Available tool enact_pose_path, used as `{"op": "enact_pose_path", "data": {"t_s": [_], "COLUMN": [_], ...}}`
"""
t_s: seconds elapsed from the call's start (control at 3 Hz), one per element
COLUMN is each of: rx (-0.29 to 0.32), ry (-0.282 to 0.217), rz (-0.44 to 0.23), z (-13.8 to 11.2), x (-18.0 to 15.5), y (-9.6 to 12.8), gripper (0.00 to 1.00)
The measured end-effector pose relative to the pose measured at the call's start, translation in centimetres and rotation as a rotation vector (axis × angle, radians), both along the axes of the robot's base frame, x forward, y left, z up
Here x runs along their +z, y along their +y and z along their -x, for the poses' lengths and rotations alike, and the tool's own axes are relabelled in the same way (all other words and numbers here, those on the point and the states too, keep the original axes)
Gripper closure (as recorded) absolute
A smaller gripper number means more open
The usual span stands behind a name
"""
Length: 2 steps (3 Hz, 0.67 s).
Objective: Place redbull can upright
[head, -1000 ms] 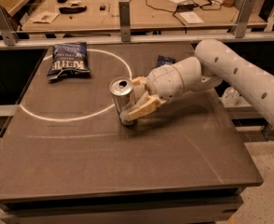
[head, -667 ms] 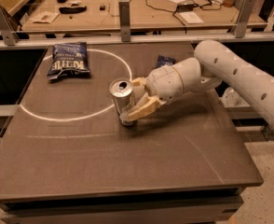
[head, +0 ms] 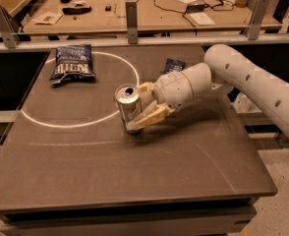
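Note:
The redbull can (head: 128, 107) is a slim silver can with a shiny pull-tab top. It stands nearly upright on the dark table (head: 134, 166), its base on the surface near the white circle line. My gripper (head: 138, 108) comes in from the right and its cream fingers (head: 152, 117) are open at the can's right side. The white arm (head: 247, 77) stretches off to the right edge.
A dark blue chip bag (head: 72, 64) lies at the back left inside the white circle (head: 75, 124). A small dark blue snack packet (head: 173, 65) lies behind the gripper. A metal rail (head: 134, 43) and a cluttered wooden bench stand beyond the table's far edge.

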<state>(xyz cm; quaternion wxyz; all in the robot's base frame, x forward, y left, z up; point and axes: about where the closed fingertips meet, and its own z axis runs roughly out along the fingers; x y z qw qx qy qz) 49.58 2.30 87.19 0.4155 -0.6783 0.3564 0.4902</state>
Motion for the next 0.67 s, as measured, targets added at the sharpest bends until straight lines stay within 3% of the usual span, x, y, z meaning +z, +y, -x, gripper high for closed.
{"op": "enact_pose_path", "data": {"t_s": [0.33, 0.67], "rx": [-0.006, -0.045], "ry": [-0.003, -0.042], "rz": [-0.005, -0.031], "z": [0.0, -0.7], "x": [0.0, 1.4], "y": [-0.2, -1.8], "gripper": [0.0, 0.0]}}
